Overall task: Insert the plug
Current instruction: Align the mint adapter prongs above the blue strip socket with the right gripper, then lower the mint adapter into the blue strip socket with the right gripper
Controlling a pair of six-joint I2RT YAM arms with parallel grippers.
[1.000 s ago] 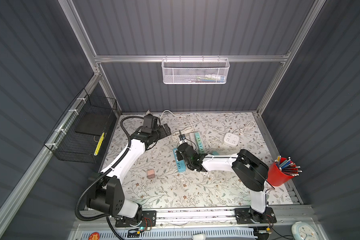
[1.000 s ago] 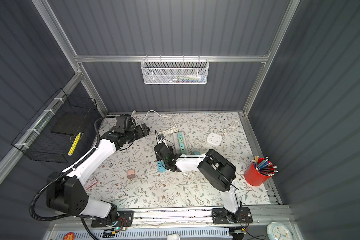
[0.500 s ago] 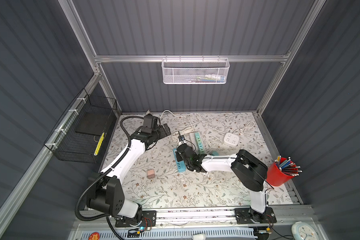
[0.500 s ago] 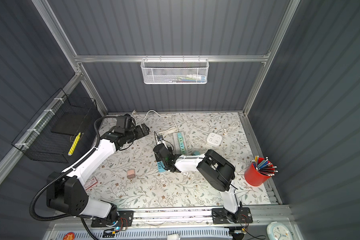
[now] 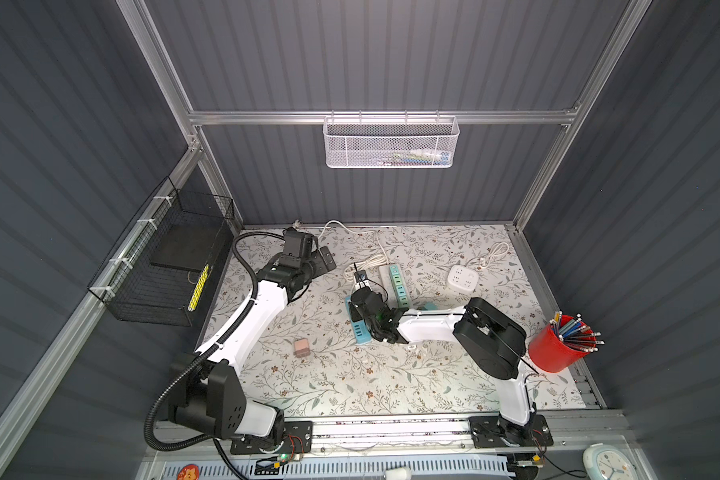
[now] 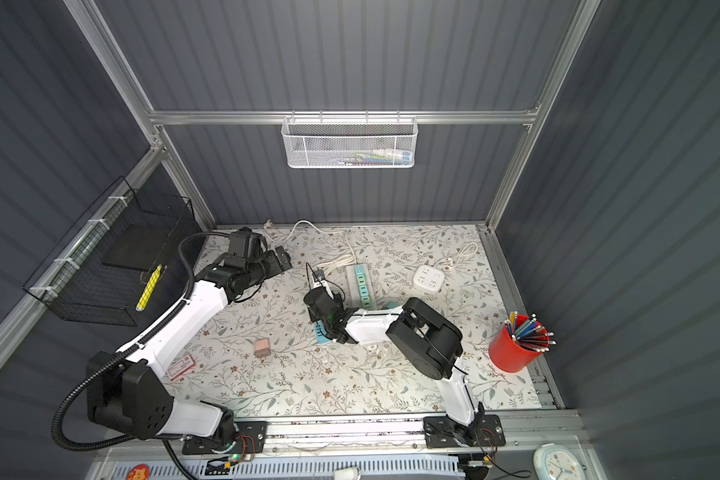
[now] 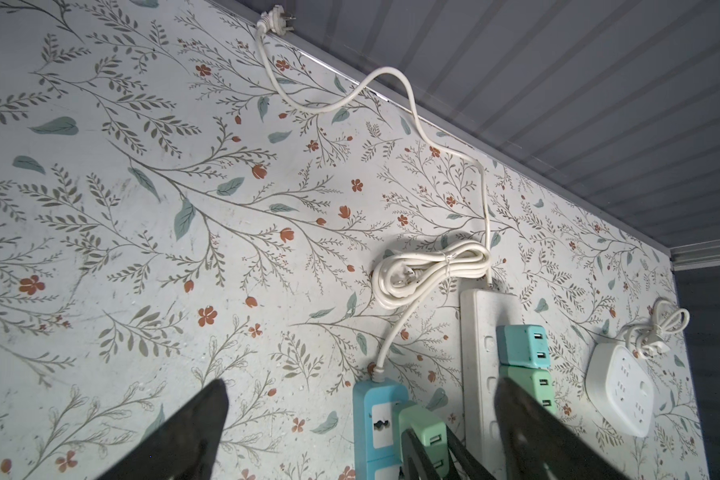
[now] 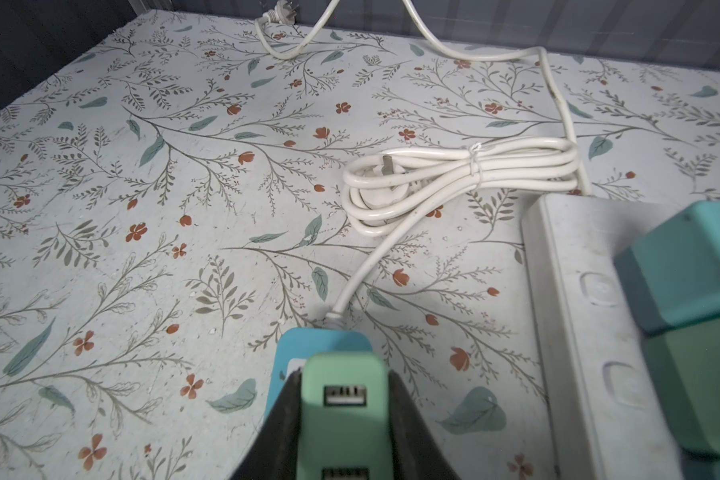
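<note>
R gripper (image 8: pixel 341 380) is clamped on the plug (image 8: pixel 341 419), a green USB charger block, w/ one finger (image 8: pixel 277 428) on each side face. The USB ports face the wrist cam. Plug sits right over the cord end of the blue strip (image 8: pixel 292 345), at or on its top face. Can't tell if the prongs are in. In the L wrist view the plug (image 7: pixel 422 428) stands just beside an open socket on the strip. In both top views the R arm's wrist covers the plug and most of the strip. Only the strip's near end (image 5: pixel 359 334) shows, approx mid-table (image 5: pixel 350 386).

L gripper (image 5: pixel 323 259) has its jaws spread wide and holds nothing. It hangs above the table near the back-left corner, well apart from the strip. Its fingers (image 7: pixel 200 419) frame the L wrist view.

The blue strip's white cord (image 8: pixel 454 178) lies tied in a coil just behind it. White strip (image 5: pixel 385 276) lies beside the blue one, to its right, w/ a row of teal and green chargers (image 5: pixel 400 289) plugged in. Small white socket block (image 5: pixel 460 277) is further right. Red pen cup (image 5: pixel 555 353) stands at the right edge. Pink block (image 5: pixel 301 347) lies alone toward front-left.
</note>
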